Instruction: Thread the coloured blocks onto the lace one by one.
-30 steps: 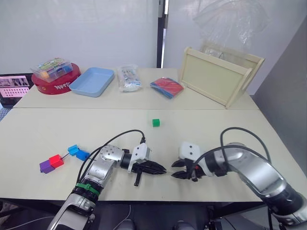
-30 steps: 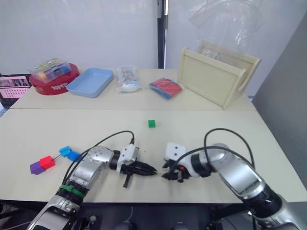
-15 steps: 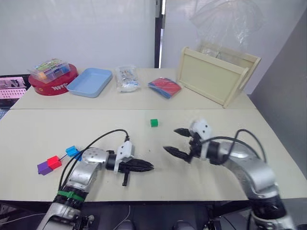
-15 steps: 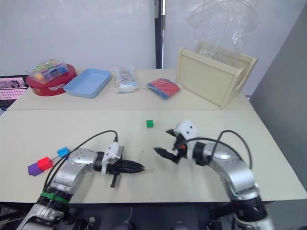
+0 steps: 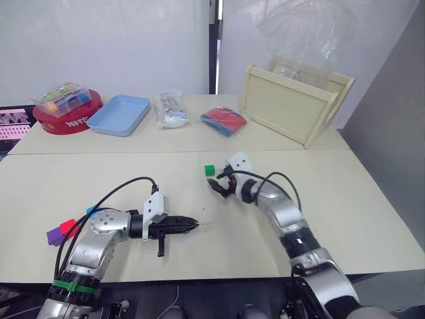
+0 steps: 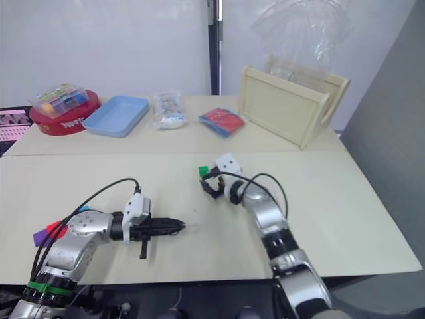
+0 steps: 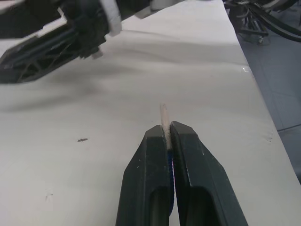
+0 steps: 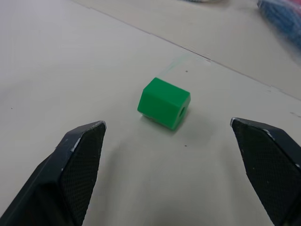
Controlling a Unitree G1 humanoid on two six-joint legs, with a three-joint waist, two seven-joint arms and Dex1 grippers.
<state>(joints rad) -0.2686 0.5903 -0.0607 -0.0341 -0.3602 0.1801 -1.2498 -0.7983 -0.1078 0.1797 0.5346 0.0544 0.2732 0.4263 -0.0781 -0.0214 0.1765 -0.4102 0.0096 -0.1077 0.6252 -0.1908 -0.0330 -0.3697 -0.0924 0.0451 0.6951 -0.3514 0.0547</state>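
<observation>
A green block (image 5: pixel 210 170) lies alone mid-table, its hole facing sideways in the right wrist view (image 8: pixel 164 102). My right gripper (image 5: pixel 216 184) sits just short of it, open, its fingers (image 8: pixel 80 162) spread wide on either side and not touching. My left gripper (image 5: pixel 193 224) hovers over the table nearer the front edge, shut on the lace, whose pale stiff tip (image 7: pixel 163 115) pokes out past the fingertips. At the far left the red block (image 5: pixel 67 227) and purple block (image 5: pixel 54 235) sit together. A light blue block (image 5: pixel 93 210) peeks out behind my left arm.
Along the back stand a red round tin (image 5: pixel 63 118) with a clear box of pieces on top, a light blue tray (image 5: pixel 119 113), a clear bag (image 5: pixel 169 109), a red-and-blue packet (image 5: pixel 222 121) and a wooden crate (image 5: pixel 292 103). A black cable (image 5: pixel 123 189) arcs over my left arm.
My right gripper has swung from the table's front edge up and left to the green block and opened wide. The left gripper stays shut on the lace. The camera has shifted.
</observation>
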